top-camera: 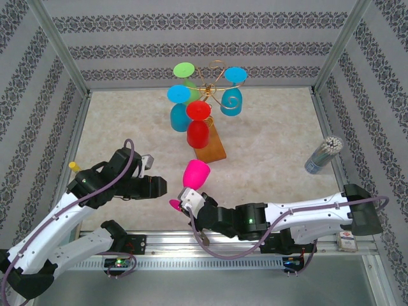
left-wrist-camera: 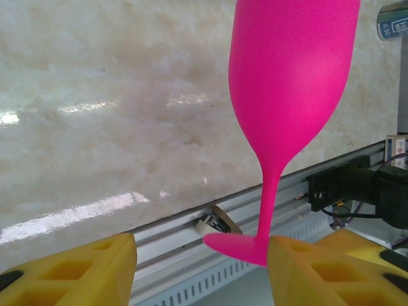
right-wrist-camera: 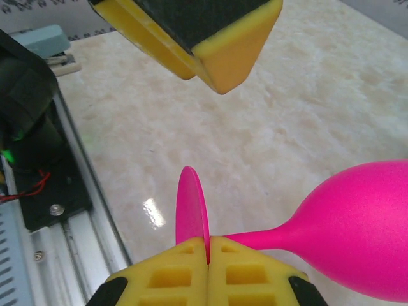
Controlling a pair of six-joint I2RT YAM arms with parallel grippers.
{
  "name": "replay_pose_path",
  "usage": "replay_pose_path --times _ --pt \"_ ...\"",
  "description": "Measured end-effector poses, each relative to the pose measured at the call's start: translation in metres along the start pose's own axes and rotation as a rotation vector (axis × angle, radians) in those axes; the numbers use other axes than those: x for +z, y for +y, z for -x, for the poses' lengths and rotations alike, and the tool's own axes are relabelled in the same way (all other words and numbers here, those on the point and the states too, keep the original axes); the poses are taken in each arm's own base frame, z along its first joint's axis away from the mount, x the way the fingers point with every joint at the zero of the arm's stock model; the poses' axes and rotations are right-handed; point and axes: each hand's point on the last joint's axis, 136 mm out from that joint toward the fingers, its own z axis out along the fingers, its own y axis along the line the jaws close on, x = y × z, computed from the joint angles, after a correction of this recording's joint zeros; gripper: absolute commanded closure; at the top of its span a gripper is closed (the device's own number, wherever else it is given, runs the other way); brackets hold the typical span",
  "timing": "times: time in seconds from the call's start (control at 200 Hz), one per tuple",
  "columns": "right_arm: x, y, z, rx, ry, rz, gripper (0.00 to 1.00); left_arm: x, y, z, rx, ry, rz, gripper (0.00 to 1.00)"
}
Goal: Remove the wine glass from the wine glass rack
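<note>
Findings, top view: the pink glass is off the rack and well apart from it, over the near part of the table, just in front of the near end of the rack's wooden base. It is tilted, bowl toward the rack and foot toward the front rail. It does not rest on the table.

Rack: stands at the far centre of the table. Four glasses hang on it: green, cyan, blue and red.

Right gripper: at the foot of the pink glass. In the right wrist view its jaws are shut. The foot of the glass is between the two fingers. It clamps the foot of the glass.

Left gripper: just left of the glass. In the left wrist view its jaws are spread wide, with the foot of the glass low between them, against the inner edge of one finger. The other finger is well apart from it. It grips nothing.

Other items: a can of white sticks near the right wall, and a small box at the near right corner.
</note>
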Motion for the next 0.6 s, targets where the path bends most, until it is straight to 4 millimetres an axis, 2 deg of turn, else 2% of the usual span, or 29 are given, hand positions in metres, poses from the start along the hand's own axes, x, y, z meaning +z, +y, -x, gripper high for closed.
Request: replay_pose_path --times 0.185,0.4,0.6 --pt "0.005 -0.003 -0.001 -0.054 -0.034 -0.084 1.0 0.002 -0.009 -0.009 -0.05 0.053 -0.053 0.41" --pt "0.013 -0.006 -0.007 -0.109 -0.037 -0.174 1.0 0.017 -0.011 -0.019 -0.138 0.111 -0.098 0.41" --pt "0.017 -0.008 -0.013 -0.152 -0.034 -0.237 1.0 0.022 -0.018 -0.02 -0.186 0.133 -0.147 0.41"
